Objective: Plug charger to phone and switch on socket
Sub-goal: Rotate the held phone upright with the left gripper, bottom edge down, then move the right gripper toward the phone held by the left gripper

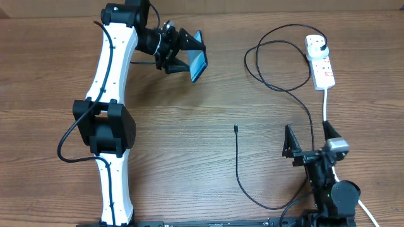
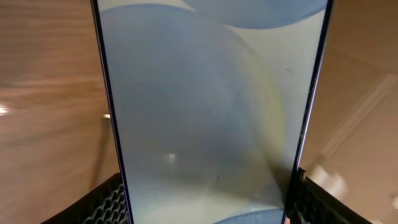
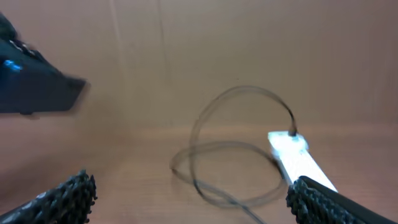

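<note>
My left gripper (image 1: 184, 53) is shut on the phone (image 1: 199, 63), which it holds tilted on edge above the back left of the table, blue screen facing left. In the left wrist view the phone (image 2: 211, 106) fills the frame between both fingers (image 2: 107, 202). The charger's connector tip (image 1: 235, 128) lies free mid-table. Its thin black cable loops forward, then back to the black plug (image 1: 322, 45) in the white socket (image 1: 320, 61) at the back right. My right gripper (image 1: 308, 140) stands open near the front right, empty. Its wrist view shows the blurred charger loops (image 3: 236, 155) and the socket (image 3: 297, 157) ahead.
The socket's thick white cord (image 1: 326, 104) runs forward past my right arm. The charger cable (image 1: 243, 183) curves across the front middle of the wooden table (image 1: 183, 139). The left arm spans the table's left side.
</note>
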`<state>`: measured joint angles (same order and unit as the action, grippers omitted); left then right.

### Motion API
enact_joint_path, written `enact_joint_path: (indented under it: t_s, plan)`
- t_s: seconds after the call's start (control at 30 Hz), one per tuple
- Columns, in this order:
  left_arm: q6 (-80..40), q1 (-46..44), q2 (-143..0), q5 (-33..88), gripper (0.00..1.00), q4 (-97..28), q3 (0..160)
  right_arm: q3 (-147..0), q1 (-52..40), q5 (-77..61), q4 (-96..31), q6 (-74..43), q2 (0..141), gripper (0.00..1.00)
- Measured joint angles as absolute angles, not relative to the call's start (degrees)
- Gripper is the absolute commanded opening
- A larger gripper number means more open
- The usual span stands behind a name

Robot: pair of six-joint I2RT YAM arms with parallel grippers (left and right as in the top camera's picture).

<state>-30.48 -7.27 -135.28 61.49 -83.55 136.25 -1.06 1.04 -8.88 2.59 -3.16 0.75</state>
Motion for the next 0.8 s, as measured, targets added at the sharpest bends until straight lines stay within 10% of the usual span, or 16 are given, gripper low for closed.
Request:
enact_joint_path:
  t_s: [0.37,0.8]
  plan:
    - [-36.01,-7.51,-135.28,73.78,0.61,-76.12,136.25,-1.43,1.04,-20.80,33.76,-16.75,0.84,1.00]
    - [-42.00,-7.51,-135.28,77.41,0.60,-69.28,136.25,-45.95,1.02,-20.73,-18.06,-6.74,33.50,1.00]
